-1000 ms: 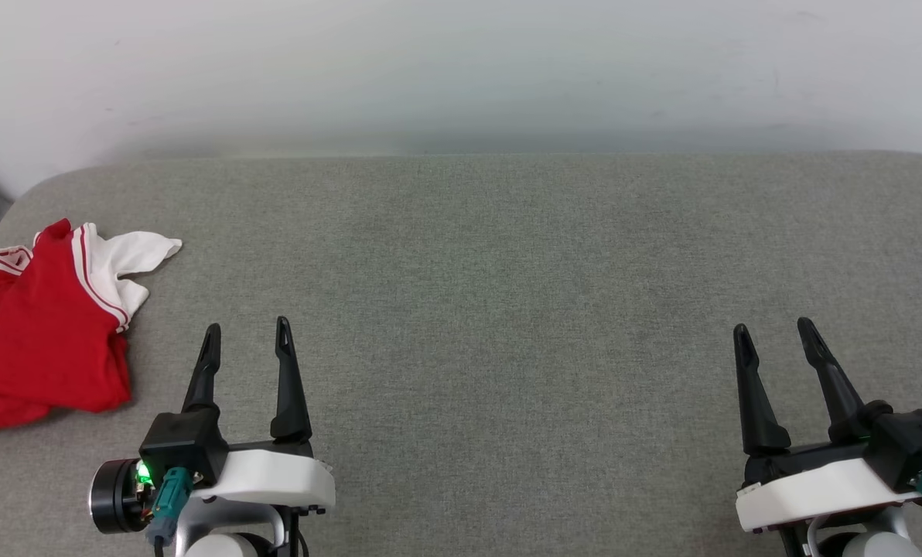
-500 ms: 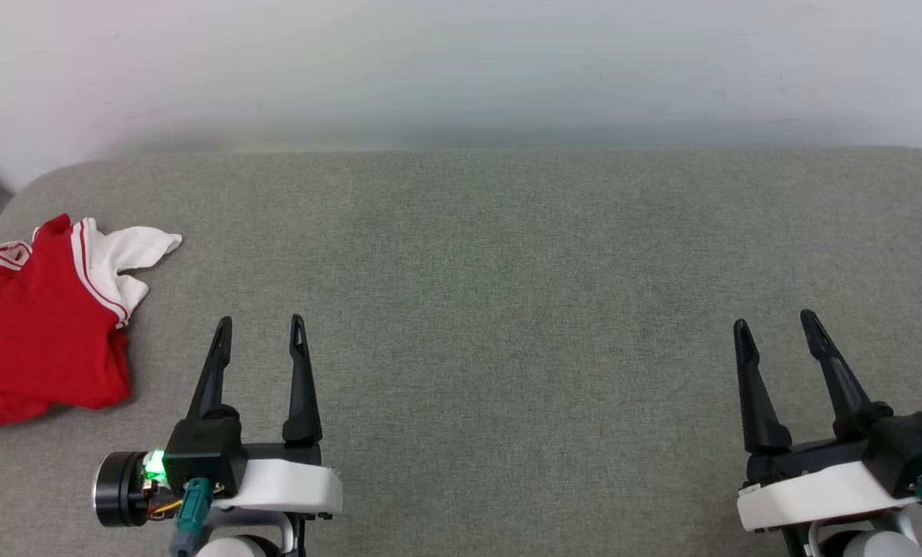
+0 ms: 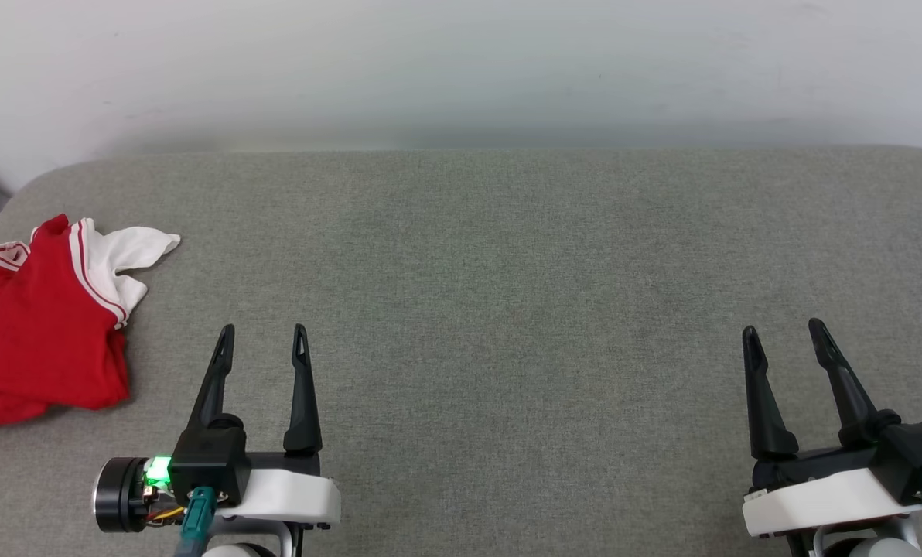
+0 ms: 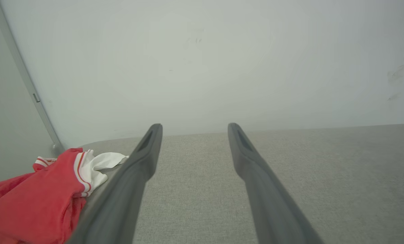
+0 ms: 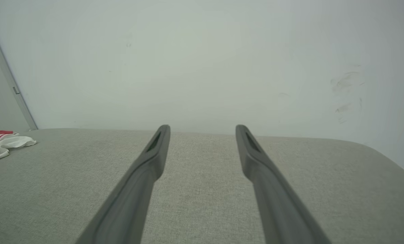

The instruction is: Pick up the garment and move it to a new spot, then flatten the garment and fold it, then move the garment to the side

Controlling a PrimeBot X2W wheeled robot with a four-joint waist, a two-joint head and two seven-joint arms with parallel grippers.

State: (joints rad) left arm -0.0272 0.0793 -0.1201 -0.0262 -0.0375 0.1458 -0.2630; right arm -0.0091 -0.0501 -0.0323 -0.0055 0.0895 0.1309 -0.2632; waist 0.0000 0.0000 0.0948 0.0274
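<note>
Lying garment (image 3: 39, 333): crumpled red-and-white heap at the left edge of the head view, on the grey cushion (image 3: 507, 271).
Left gripper (image 3: 264, 331): lower left, jaws parted, empty, near the garment, not touching.
Right gripper (image 3: 783, 328): lower right, jaws parted, empty.

One garment (image 3: 43, 340), apparently; one left pincer (image 3: 264, 331), one right pincer (image 3: 783, 328); one cushion (image 3: 507, 263).

The crumpled garment (image 3: 43, 340) runs off the head view's left edge, its folds covering much of its own fabric; the right wrist view's left border cuts it to a white-and-red sliver. The arms behind the left pincer (image 3: 264, 331) and right pincer (image 3: 783, 327) are cropped by the bottom edge
</note>
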